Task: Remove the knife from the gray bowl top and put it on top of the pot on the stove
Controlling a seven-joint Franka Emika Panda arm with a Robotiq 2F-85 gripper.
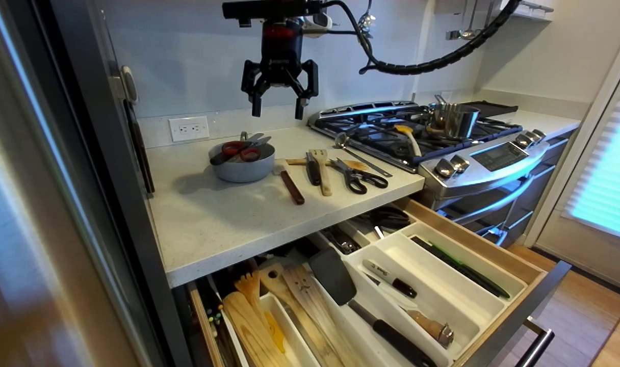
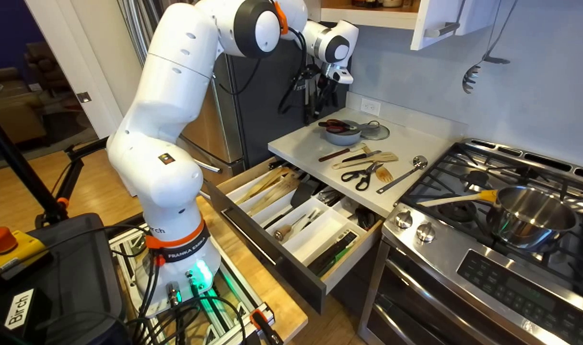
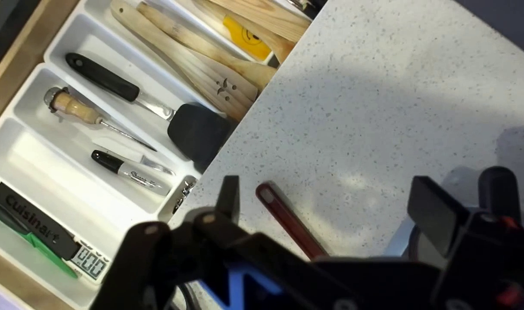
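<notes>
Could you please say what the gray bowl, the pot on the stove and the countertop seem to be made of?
The gray bowl is possibly coated metal or ceramic, satin-smooth; its even gray leaves that open. The pot looks like polished steel, given its mirrorlike reflections. The countertop is perhaps polished engineered stone: pale, finely speckled, softly shiny.

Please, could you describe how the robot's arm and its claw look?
The arm is white, smooth and rounded, with black joint rings and orange accents; a black band at its base bears FRANKA lettering. The claw is black, with two angular, linked fingers. Near it loops a ribbed black cable.
</notes>
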